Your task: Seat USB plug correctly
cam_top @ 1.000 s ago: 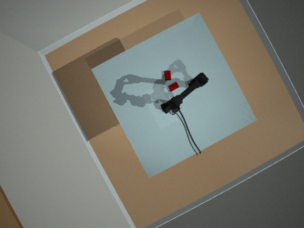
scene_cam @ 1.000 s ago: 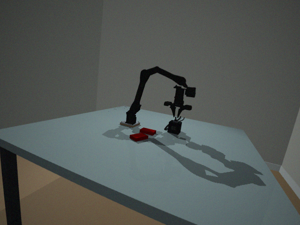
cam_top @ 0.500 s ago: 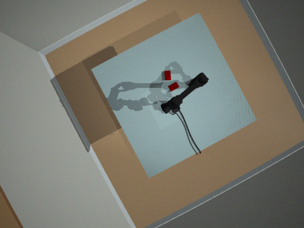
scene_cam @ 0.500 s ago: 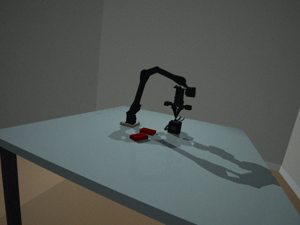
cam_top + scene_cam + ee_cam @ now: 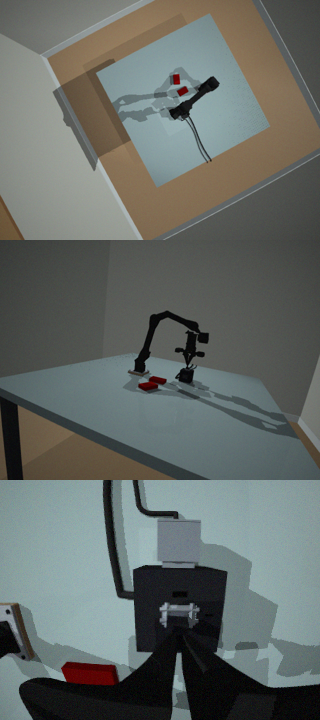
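Observation:
The black power cube (image 5: 186,376) (image 5: 150,587) stands on the table. On its top, a light grey bracket-like piece (image 5: 180,608) surrounds the socket area in the wrist view. My gripper (image 5: 187,366) (image 5: 178,640) points straight down over the cube's top and is shut on the USB plug, a small dark body at that grey piece. The fingertips cover most of the plug, so its depth and which way round it faces cannot be told. In the top view the arm hides the cube and the plug.
Two red blocks (image 5: 176,79) (image 5: 182,91) (image 5: 148,386) (image 5: 157,380) lie between the cube and the arm's base (image 5: 138,372). A light grey block-shaped plug (image 5: 179,540) sits at one side of the cube. Black cables (image 5: 195,134) (image 5: 111,540) run from the cube to the table edge.

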Action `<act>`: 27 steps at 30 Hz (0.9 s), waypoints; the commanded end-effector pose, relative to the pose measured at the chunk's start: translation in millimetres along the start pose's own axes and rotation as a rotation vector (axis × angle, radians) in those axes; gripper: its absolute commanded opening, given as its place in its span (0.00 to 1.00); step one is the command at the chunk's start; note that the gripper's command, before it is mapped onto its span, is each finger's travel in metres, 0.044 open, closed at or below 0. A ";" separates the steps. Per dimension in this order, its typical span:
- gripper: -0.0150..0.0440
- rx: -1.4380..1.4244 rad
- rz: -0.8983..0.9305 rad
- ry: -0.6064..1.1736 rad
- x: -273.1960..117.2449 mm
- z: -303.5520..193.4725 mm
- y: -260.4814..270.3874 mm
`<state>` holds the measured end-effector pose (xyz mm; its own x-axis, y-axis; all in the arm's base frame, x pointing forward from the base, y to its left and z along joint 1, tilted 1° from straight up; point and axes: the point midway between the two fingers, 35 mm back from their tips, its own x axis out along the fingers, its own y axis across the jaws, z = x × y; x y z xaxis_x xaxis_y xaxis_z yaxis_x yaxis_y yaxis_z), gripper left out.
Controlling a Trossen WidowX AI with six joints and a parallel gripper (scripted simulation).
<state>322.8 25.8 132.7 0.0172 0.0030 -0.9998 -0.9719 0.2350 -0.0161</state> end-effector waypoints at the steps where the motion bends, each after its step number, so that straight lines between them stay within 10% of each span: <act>1: 0.25 0.000 -0.002 -0.001 -5.0 0.1 -0.3; 27: 0.25 0.000 -0.002 -0.001 -22.3 0.2 -0.3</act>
<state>321.5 25.7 150.2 0.0124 0.0026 -0.9999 -0.9719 0.2350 -0.0114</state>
